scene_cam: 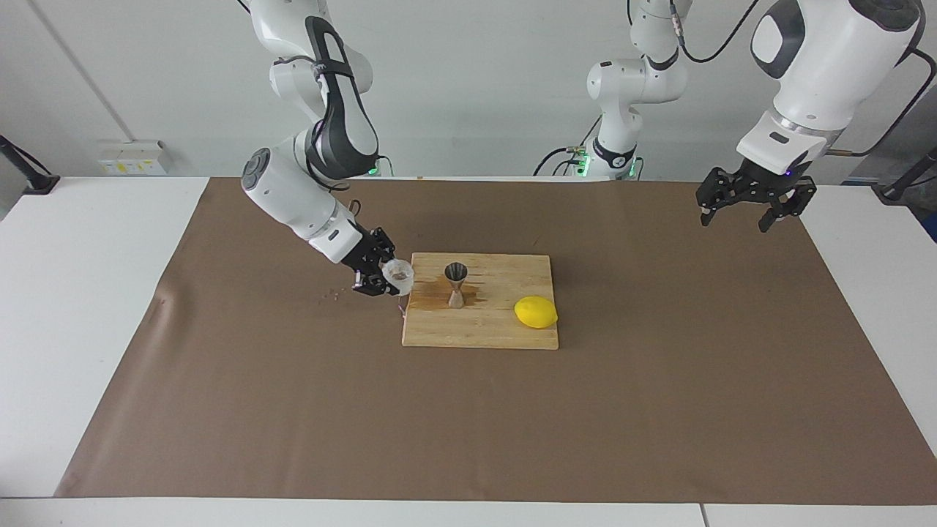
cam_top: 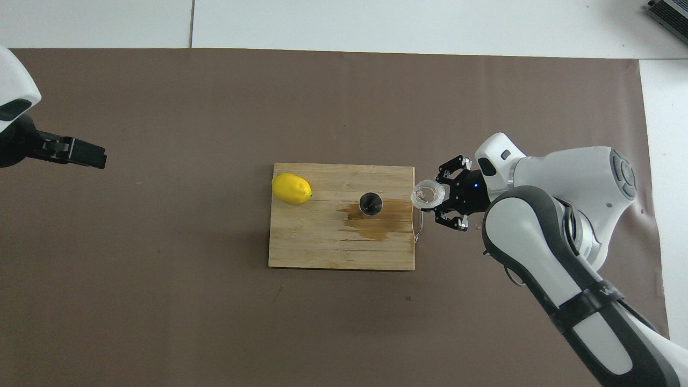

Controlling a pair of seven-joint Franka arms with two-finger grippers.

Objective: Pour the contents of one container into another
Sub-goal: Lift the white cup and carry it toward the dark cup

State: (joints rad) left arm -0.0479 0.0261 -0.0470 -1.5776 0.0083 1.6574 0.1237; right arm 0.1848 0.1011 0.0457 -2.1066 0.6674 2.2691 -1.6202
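My right gripper is shut on the small clear ribbed cup and holds it well above the mat, beside the wooden board's edge at the right arm's end. The cup looks tipped, with its mouth toward the board. In the overhead view the cup sits at the right gripper's tip. The steel jigger stands upright on the board, a short gap from the cup; it also shows in the overhead view. My left gripper waits open, raised over the mat at the left arm's end.
A yellow lemon lies on the board beside the jigger, toward the left arm's end. A brown wet stain spreads on the board around the jigger. Small crumbs lie on the brown mat near the right gripper.
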